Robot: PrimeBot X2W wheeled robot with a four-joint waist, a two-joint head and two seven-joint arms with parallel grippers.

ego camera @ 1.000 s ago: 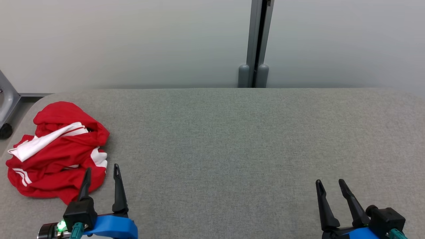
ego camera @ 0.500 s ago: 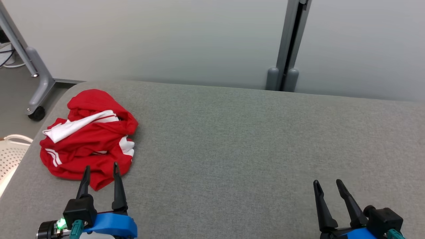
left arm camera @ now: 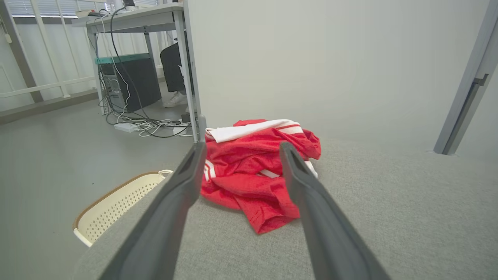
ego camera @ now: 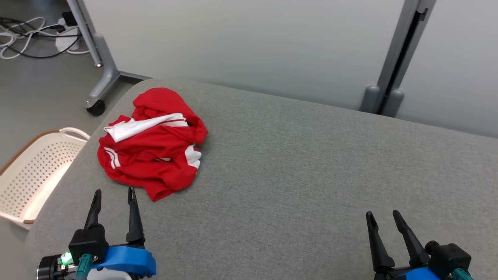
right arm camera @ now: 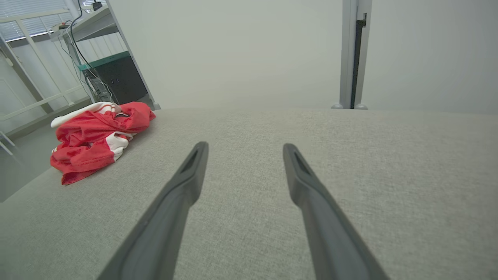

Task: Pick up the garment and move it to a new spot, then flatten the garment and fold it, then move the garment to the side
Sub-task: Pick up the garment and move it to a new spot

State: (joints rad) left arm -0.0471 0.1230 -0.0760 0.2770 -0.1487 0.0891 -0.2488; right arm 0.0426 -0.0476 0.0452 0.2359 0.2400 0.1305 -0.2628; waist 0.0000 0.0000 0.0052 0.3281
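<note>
Here a grey padded table [ego camera: 295,163] is standing against a pale panel wall [ego camera: 241,46] with a grey post [ego camera: 393,70]. The red-and-white garment [ego camera: 151,151] is lying crumpled at the table's far left corner. Over the table's near edge the left gripper [ego camera: 114,190] and right gripper [ego camera: 382,212] are hovering, both with fingers spread, holding nothing. The left wrist view is showing a desk [left arm camera: 132,21] and computer [left arm camera: 130,83] beyond the table's left end. Beside that end a cream basket [ego camera: 35,167] is sitting on the floor [ego camera: 39,85], its perforated inner wall showing.
</note>
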